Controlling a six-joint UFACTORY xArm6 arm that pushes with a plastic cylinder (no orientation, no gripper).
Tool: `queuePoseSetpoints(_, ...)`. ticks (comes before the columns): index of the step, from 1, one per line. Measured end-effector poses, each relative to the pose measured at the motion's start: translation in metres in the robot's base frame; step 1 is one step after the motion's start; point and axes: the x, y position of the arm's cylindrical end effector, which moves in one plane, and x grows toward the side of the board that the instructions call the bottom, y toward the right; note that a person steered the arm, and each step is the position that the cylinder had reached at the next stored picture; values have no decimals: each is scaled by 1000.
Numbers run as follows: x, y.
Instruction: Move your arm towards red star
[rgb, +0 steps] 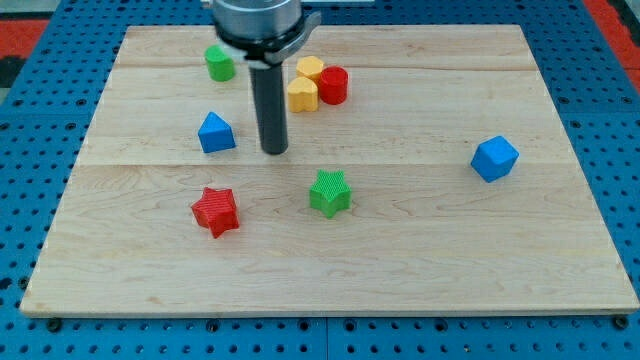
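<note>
My tip (275, 151) stands on the wooden bench (420, 260), just right of the blue block (216, 133) and touching nothing. The red star (216, 210) lies toward the view's bottom left of the tip, apart from it, with the green star (330, 192) to its right. The end effector is a plain rod with no jaws, so it neither spreads nor pinches.

Pale wooden board (400, 250) of joined planks, grain running left to right, lying flat on a blue perforated surface (40, 110) dotted with regular holes. Red patches at the view's top corners (20, 30). Even, soft lighting; faint shadows only.
</note>
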Motion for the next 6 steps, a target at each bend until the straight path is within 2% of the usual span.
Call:
queuePoseSetpoints(1,22,-39)
queuePoseSetpoints(2,26,-101)
queuePoseSetpoints(3,59,-156)
queuePoseSetpoints(4,100,-163)
queuePoseSetpoints(6,108,-169)
